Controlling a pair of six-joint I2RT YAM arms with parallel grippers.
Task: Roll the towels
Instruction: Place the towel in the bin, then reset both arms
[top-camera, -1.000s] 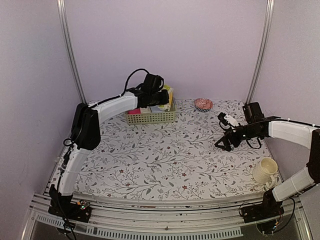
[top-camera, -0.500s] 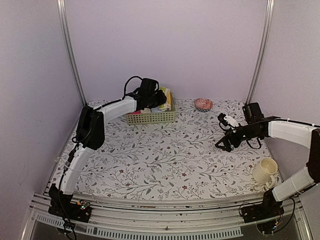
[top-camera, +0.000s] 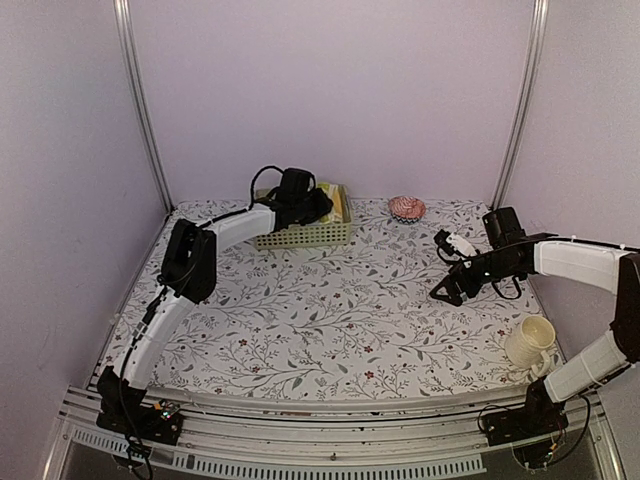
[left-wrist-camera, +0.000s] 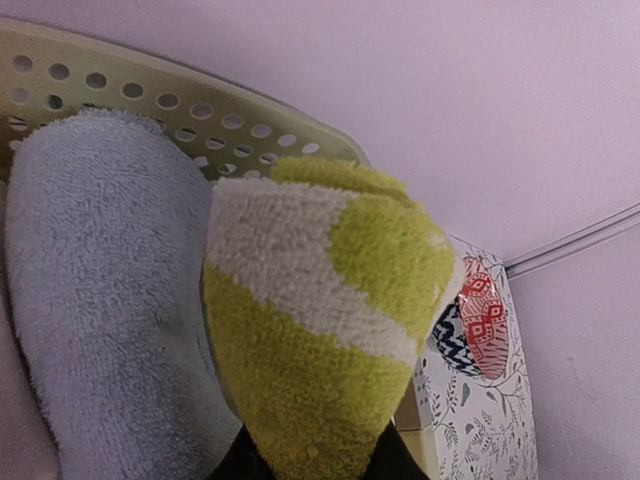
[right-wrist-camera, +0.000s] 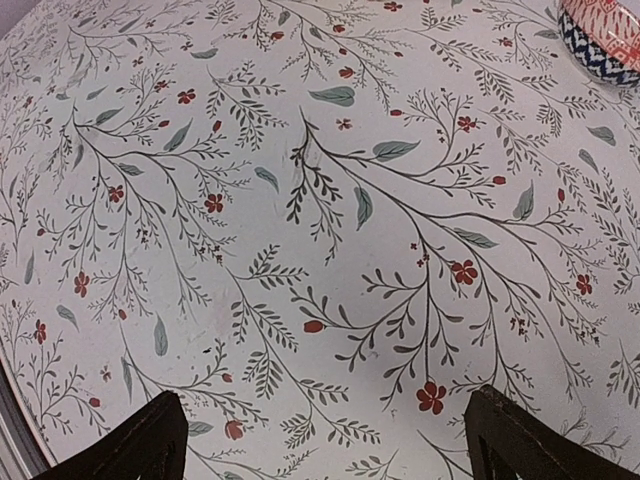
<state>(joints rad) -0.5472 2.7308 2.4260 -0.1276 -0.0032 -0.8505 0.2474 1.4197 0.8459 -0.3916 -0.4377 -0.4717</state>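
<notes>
left claw (left-wrist-camera: 315, 466) clenched on fluffy yellow-green towel with pale patches (left-wrist-camera: 320, 300) | sunk lower into perforated pale plastic basket (left-wrist-camera: 150, 95) than a second ago, grip unchanged | plain light blue fluffy towel (left-wrist-camera: 100, 280) just beside, same basket | right claw (right-wrist-camera: 330, 432) released, hovering over floral counter (top-camera: 330, 310) | judged: towel already rolled, being put into the basket

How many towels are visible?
3: the light blue towel and another pale one lie in the basket; the yellow-green towel sits beside them, pinched by the left gripper. Others may be hidden.
</notes>
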